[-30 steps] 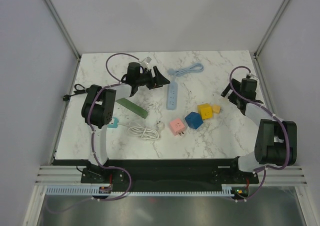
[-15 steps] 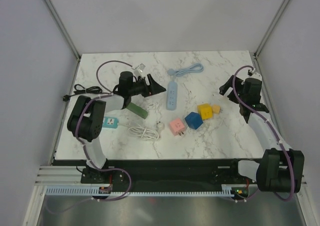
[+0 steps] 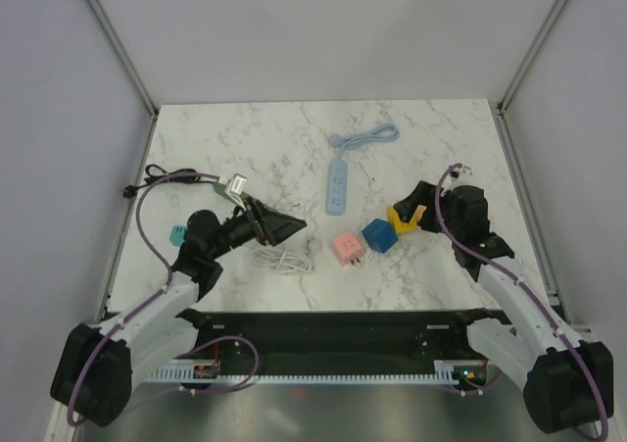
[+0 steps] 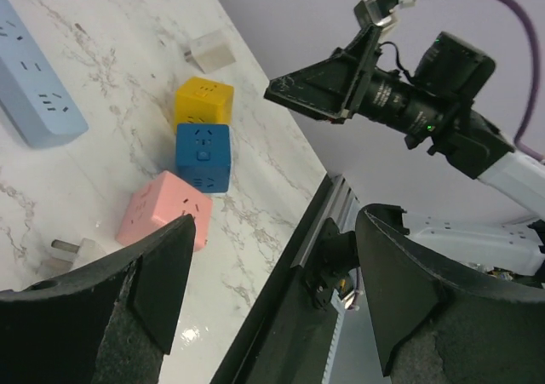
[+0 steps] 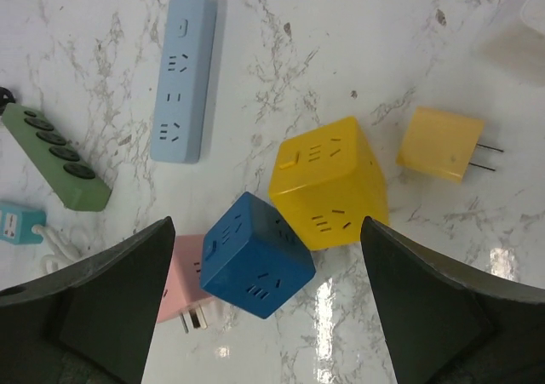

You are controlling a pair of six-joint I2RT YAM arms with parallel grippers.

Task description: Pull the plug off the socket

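A white plug point(image 3: 313, 248) lies loose on the marble with a bare prong showing point(image 4: 72, 255), at the end of a coiled white cable point(image 3: 279, 259). Just right of it stand a pink cube socket point(image 3: 347, 247), a blue cube socket point(image 3: 379, 235) and a yellow cube socket point(image 5: 328, 184). My left gripper point(image 3: 294, 226) hangs open and empty above the cable, high at the front left point(image 4: 277, 231). The right gripper point(image 3: 404, 207) is open over the yellow and blue cubes point(image 5: 266, 231), holding nothing.
A light blue power strip point(image 3: 337, 187) lies behind the cubes, its cord point(image 3: 364, 136) coiled at the back. In the right wrist view I see a green strip point(image 5: 55, 158), a teal socket point(image 5: 19, 224) and a small yellow adapter point(image 5: 440, 143) with two prongs. The table's front edge point(image 4: 298, 239) is close.
Both arms drew back toward the near edge. The left gripper left the back-left area for the front left. The right gripper swung in from the right edge to above the cubes.
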